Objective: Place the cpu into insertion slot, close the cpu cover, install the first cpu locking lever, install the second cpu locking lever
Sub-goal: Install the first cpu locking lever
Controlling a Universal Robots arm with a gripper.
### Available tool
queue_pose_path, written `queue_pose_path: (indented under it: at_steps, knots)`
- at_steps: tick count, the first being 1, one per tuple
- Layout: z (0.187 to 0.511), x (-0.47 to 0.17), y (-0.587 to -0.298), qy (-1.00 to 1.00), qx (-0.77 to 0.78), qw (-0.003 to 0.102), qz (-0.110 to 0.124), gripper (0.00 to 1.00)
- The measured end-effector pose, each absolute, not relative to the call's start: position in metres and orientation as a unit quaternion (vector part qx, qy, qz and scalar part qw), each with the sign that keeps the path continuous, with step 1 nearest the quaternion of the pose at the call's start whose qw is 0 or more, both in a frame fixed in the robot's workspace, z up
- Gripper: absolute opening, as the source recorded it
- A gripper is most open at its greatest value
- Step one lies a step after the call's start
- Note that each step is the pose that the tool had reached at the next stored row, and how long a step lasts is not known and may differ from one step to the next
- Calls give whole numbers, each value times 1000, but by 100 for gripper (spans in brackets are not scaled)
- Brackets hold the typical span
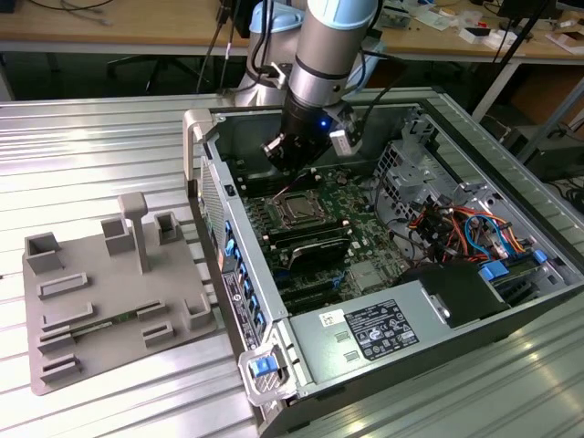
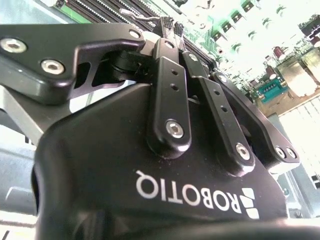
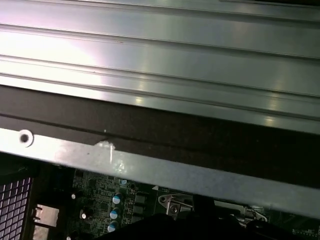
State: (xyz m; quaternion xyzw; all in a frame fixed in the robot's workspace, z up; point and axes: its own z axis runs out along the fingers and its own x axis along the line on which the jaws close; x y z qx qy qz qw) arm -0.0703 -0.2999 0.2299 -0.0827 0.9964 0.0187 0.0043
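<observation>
The arm reaches down into the open case (image 1: pixel 511 265), the gripper (image 2: pixel 170 27) low over the green board (image 1: pixel 351 205) just behind the slot (image 1: pixel 298 210). In the second wrist view its black fingers (image 2: pixel 167 90) look pressed together at the tips. The slot's silver cover (image 1: pixel 298 197) lies flat, a silvery cpu showing through its window

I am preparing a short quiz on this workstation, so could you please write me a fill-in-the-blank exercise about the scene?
1. The gripper hangs inside the open computer ____.
2. The insertion slot sits on the ____ motherboard.
3. The grey fixture tray lies toward the exterior view's ____ of the case.
4. The tray rests on a ribbed ____ table.

Missing words: case; green; left; metal
</observation>
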Motion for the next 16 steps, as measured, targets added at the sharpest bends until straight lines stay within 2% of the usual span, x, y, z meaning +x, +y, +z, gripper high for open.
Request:
queue_pose_path:
  at_steps: [16]
  knots:
    - [210,-55,-300,997,-83,3,1,11]
